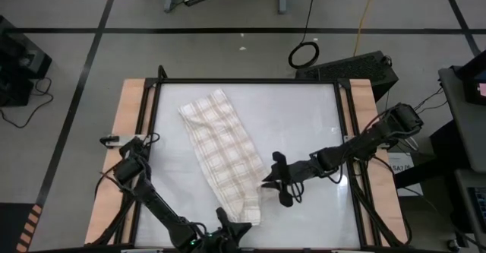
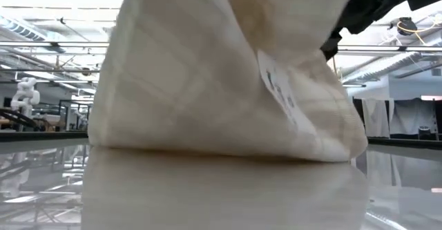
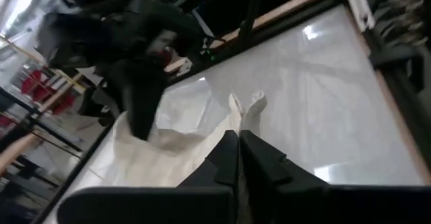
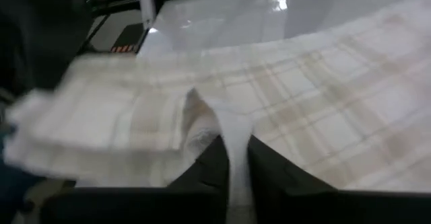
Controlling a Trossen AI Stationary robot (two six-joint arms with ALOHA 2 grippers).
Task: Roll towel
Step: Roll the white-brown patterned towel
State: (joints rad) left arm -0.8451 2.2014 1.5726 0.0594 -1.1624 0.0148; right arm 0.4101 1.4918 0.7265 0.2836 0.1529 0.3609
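At the table's near edge the left gripper (image 1: 237,229) is clamped on the towel's (image 1: 222,153) near end, a pinch of cloth poking out between its closed fingers (image 3: 227,158). The towel lies folded in a long strip, slanting from the far left toward the near middle. The right gripper (image 1: 273,179) sits at its right edge, a fold caught between its fingers (image 4: 209,162). I'd say the roll is just starting; next, both need to turn that near end over itself evenly. Nothing else lies on the table (image 1: 311,120) to block them.
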